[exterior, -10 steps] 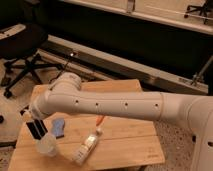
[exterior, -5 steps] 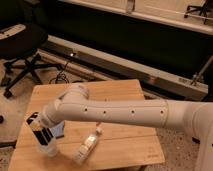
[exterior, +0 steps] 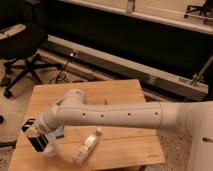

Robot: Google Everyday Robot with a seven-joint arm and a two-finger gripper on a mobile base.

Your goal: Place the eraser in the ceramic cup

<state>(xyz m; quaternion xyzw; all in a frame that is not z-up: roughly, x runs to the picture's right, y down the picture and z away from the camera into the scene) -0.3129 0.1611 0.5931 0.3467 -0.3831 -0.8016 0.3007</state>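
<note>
My gripper (exterior: 36, 134) is at the table's front left, at the end of the white arm (exterior: 115, 116) that reaches in from the right. It is shut on the eraser (exterior: 33, 135), a flat black block with white stripes, held tilted just above and left of the ceramic cup (exterior: 49, 148). The small white cup stands on the wooden table (exterior: 120, 95) near its front left edge, partly hidden by the eraser and the wrist. The gripper's fingers are hidden behind the block.
A blue sponge-like block (exterior: 59, 133) lies just behind the cup, mostly covered by the arm. A small white bottle (exterior: 86, 147) lies on its side to the cup's right. A black office chair (exterior: 20, 45) stands on the floor at the far left.
The gripper has moved a little to the right and down with the eraser, closer over the cup. The arm has shifted with it.
</note>
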